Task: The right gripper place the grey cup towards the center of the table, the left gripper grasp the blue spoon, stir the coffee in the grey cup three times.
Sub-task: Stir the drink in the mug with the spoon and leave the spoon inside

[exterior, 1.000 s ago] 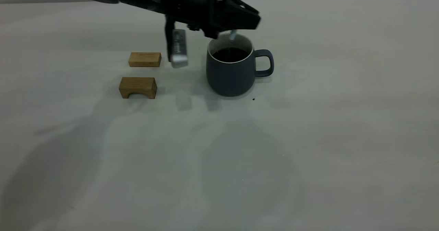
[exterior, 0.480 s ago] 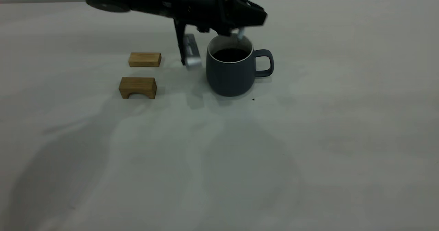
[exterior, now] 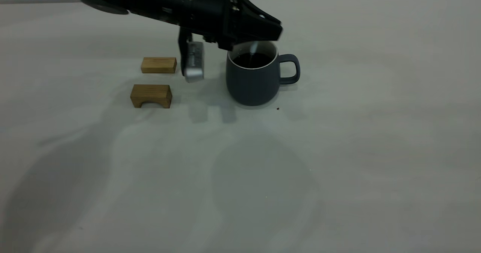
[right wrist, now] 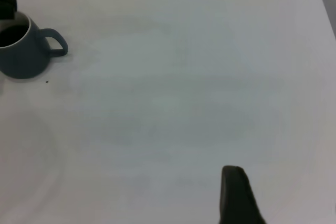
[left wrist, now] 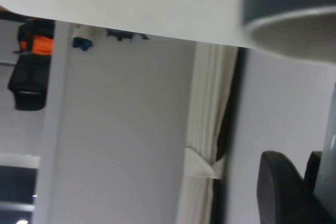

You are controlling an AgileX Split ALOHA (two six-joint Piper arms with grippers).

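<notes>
My left gripper (exterior: 259, 29) swings back toward 9 o'clock, fingers pinching the thin-necked spoon (exterior: 253, 49) in the dark slate-grey mug (exterior: 251, 81); stirring underway.

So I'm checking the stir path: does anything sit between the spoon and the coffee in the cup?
Nothing visible does. The left gripper hangs over the grey cup, and the blue spoon drops through the open rim toward the coffee.
</notes>
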